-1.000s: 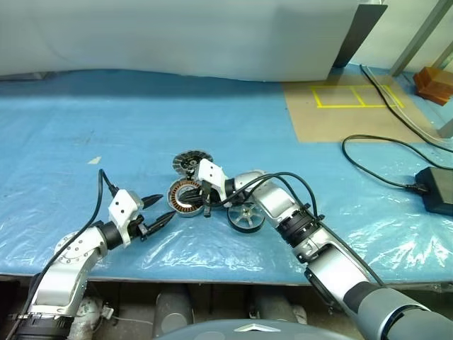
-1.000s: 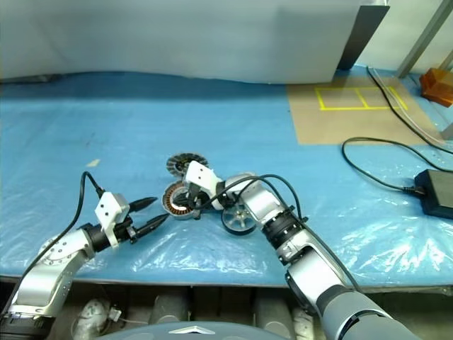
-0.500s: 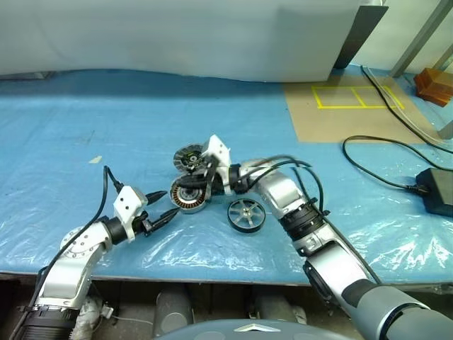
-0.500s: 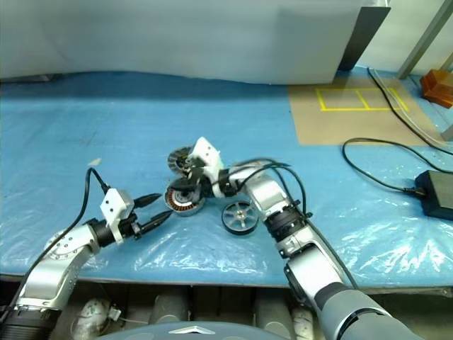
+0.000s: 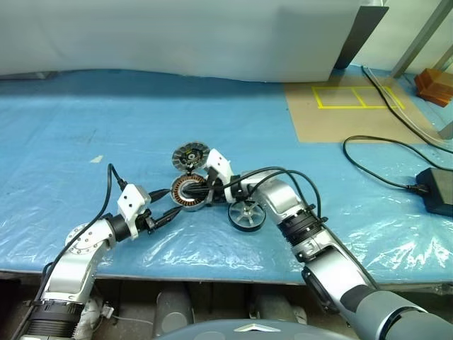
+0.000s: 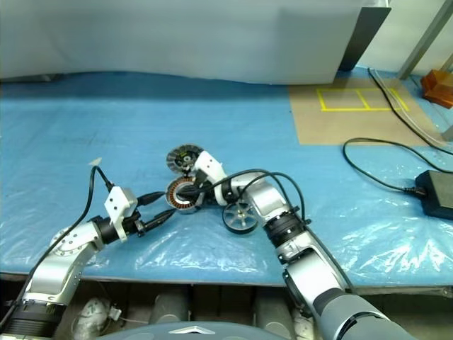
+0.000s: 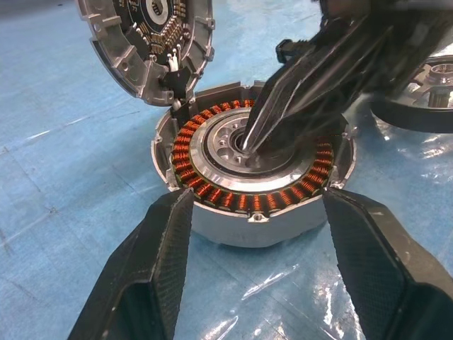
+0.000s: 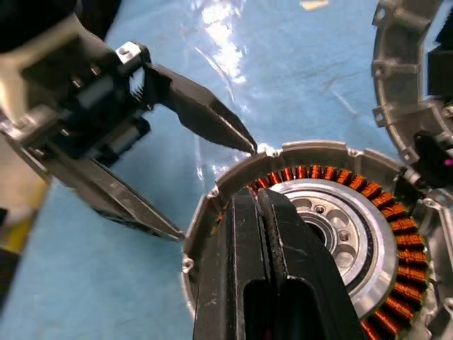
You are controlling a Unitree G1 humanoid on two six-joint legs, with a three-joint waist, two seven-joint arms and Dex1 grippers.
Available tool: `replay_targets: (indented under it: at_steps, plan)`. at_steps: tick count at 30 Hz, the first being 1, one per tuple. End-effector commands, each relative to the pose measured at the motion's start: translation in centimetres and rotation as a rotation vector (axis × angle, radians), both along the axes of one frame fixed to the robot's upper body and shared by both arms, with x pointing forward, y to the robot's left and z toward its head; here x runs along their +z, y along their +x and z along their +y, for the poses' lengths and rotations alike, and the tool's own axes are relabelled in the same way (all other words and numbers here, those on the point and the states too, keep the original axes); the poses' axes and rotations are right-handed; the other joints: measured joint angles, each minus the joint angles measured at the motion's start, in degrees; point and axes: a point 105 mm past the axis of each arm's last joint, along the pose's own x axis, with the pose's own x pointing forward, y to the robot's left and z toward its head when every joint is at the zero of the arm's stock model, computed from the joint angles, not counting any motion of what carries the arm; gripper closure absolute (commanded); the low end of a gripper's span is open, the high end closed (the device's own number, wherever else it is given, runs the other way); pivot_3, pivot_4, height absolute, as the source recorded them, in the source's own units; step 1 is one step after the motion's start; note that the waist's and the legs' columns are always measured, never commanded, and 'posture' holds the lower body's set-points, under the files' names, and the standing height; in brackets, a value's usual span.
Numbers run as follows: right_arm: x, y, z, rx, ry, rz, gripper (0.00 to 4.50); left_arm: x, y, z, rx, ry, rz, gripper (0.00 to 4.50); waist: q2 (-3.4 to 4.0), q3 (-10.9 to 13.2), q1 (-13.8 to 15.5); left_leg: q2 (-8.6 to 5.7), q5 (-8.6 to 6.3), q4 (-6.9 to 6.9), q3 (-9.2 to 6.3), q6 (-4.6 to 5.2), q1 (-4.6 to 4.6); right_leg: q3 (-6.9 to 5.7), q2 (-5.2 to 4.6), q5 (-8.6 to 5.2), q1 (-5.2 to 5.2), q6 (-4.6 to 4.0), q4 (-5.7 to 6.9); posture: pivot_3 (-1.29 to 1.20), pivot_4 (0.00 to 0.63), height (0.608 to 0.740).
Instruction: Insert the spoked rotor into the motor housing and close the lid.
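The motor housing (image 7: 255, 166), a silver cup with copper windings, lies on the blue sheet. The lid (image 7: 145, 35) stands tilted up at the housing's far rim, its inner side showing. My right gripper (image 8: 258, 195) is shut with nothing in it, and its tips rest on the housing's pale centre. My left gripper (image 5: 173, 200) is open, and its fingers (image 7: 163, 262) stand either side of the housing's near wall, close to the rim. The spoked rotor (image 5: 246, 214), black-rimmed, lies flat just right of the housing under my right forearm.
Blue plastic sheeting (image 5: 106, 127) covers the table, whose front edge is close below my arms. A brown board with yellow tape (image 5: 347, 106) lies at the back right. A black cable and power brick (image 5: 435, 190) are at the far right.
My right wrist has rolled, and its shut fingers have shifted only slightly over the housing. The left gripper has crept a little closer to the housing.
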Motion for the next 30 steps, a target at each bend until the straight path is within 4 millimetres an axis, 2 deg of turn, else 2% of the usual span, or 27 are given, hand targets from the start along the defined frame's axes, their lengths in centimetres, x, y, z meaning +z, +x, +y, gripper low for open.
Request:
replay_targets:
  at_steps: [1,4,6,8,13,18,21,24,27,30]
  plan:
    - [3.1,-0.6,-0.5,0.030,0.109,-0.024,4.48,0.3,-0.4,0.0,-0.016,0.000,-0.011,1.46,0.00,0.0,0.0,0.00,0.00,-0.04,0.00,0.00,0.00,0.00,0.00,0.00,0.00,0.01,0.00,0.00,0.150,0.740]
    - [4.7,-0.5,-1.6,0.008,0.147,-0.030,4.48,0.6,-1.0,0.2,-0.039,-0.006,0.005,1.46,0.00,0.0,0.0,0.01,0.00,-0.10,-0.01,-0.01,0.01,0.00,0.01,0.00,-0.01,0.00,-0.04,0.00,0.150,0.740]
    - [5.6,0.2,-2.9,-0.029,0.122,-0.111,4.48,1.0,-1.6,0.5,-0.064,-0.011,0.020,1.46,-0.01,0.0,0.0,0.00,0.00,-0.10,0.00,-0.01,-0.01,0.00,0.01,0.00,-0.03,0.01,-0.07,0.00,0.150,0.740]
    - [6.2,-0.5,-4.2,0.011,0.064,-0.169,4.48,0.8,-2.3,0.9,-0.091,0.023,0.038,1.46,-0.03,0.0,0.0,-0.02,0.00,-0.11,0.01,-0.01,-0.01,0.00,0.00,0.00,-0.03,0.01,-0.11,0.00,0.150,0.740]
    - [5.7,-1.3,-7.8,0.105,-0.139,-0.313,4.48,-0.1,-3.3,1.0,-0.125,0.059,0.072,1.46,-0.03,0.0,0.3,0.00,0.00,-0.16,0.00,-0.01,-0.01,0.01,0.01,0.00,-0.01,0.01,-0.17,0.00,0.150,0.740]
    - [5.5,-2.1,-10.5,0.261,-0.318,-0.484,4.48,0.8,-2.8,-0.6,-0.159,0.014,0.041,1.46,-0.04,0.0,0.4,0.00,-0.01,-0.12,0.01,0.00,-0.02,0.03,0.00,0.00,-0.01,0.00,-0.14,0.00,0.150,0.740]
    - [5.0,-2.1,-11.0,0.326,-0.413,-0.587,3.96,1.0,-3.8,-2.1,-0.238,0.009,0.046,1.46,-0.04,0.0,-0.1,0.01,-0.01,-0.09,0.02,0.01,-0.02,0.06,0.01,0.00,-0.01,0.00,-0.13,0.00,0.150,0.740]
    - [3.6,-3.3,-11.5,0.446,-0.480,-0.593,2.98,1.6,-4.1,-3.2,-0.269,-0.022,0.036,1.46,-0.04,0.0,-0.3,0.01,-0.01,-0.09,0.03,0.01,-0.03,0.05,0.02,0.00,-0.04,0.00,-0.12,0.00,0.150,0.740]
    - [3.5,-4.3,-11.2,0.491,-0.448,-0.522,1.95,1.3,-4.2,-3.6,-0.287,-0.019,0.042,1.46,-0.04,0.0,-0.3,0.02,-0.01,-0.07,0.02,0.03,-0.05,0.06,0.02,-0.02,-0.04,-0.03,-0.10,0.00,0.150,0.740]
    - [2.8,-4.1,-11.5,0.499,-0.490,-0.524,0.91,0.6,-4.8,-4.1,-0.338,0.020,0.050,1.46,-0.05,0.0,-0.2,0.02,-0.01,0.02,0.02,0.05,-0.05,0.06,0.01,-0.12,-0.02,-0.20,-0.05,0.00,0.150,0.740]
